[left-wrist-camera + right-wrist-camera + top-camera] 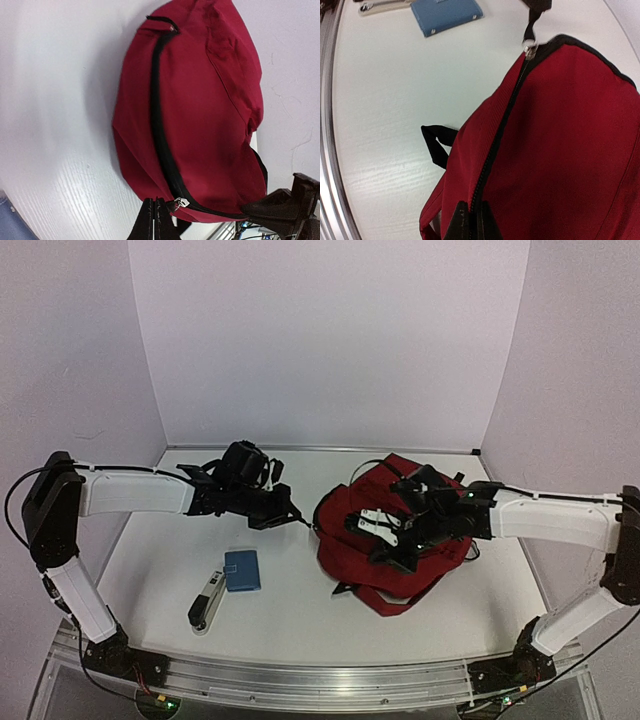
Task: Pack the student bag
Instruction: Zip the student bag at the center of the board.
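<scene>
1. On the top camera, your left pincer (298, 519) is closed at the edge of the student bag (350, 565), which lies just ahead of it on the table (170, 560). Your right pincer (362, 538) sits closed on top of the bag. A blue case (242, 570) and a white-and-black tool (207, 600) lie behind the left pincer, toward the arm bases.
2. On the left wrist camera, your 2 fingers are pressed together on the black zipper pull (180, 203). The bag (200, 110) fills the view ahead.
3. On the right wrist camera, your pincer (470, 222) is shut, pinching bag fabric at the zipper (495, 145). The pull (530, 47) is far ahead and the blue case (445, 15) lies beyond it.
</scene>
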### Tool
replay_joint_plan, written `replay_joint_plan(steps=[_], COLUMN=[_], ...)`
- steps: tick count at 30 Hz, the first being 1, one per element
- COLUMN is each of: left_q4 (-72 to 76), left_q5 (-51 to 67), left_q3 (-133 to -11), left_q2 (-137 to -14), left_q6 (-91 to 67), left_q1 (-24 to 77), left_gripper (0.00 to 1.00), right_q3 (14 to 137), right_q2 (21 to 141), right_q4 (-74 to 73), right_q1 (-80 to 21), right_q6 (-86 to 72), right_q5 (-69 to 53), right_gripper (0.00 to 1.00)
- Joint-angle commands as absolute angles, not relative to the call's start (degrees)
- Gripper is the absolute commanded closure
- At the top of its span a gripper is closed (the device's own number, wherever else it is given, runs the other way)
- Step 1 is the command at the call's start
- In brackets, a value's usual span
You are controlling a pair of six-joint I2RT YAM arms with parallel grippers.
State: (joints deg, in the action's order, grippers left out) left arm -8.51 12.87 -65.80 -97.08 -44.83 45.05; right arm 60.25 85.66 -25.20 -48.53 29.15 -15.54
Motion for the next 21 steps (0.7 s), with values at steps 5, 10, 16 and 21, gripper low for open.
replay_joint_plan(steps=[5,10,16,21], left_q4=[-9.0,-3.5,-1.4,-1.2], left_q5=[12.3,22.9,28.2,27.7], left_q3=[-68.7,-68.2,-71.7,-71.8], left_q2=[-96.9,-97.2,-100.5,-100.2], left_q6=[-41.6,-41.0,-41.8,-42.2], left_q1=[41.8,42.9,45.0,45.3], left_gripper=[1.0,1.0,1.0,1.0], right_q3=[46.2,48.3,60.2,64.2], right_q2=[69.7,68.5,74.6,80.2], right_q4=[-36.2,-39.0,-38.3,-29.2], right_q1=[-46.0,-39.6,-42.2,-47.4], right_q6=[41.9,46.5,32.0,22.9], right_q5=[-6.6,-8.2,-20.3,-20.8], right_gripper=[1.0,0.77,0.32,0.28])
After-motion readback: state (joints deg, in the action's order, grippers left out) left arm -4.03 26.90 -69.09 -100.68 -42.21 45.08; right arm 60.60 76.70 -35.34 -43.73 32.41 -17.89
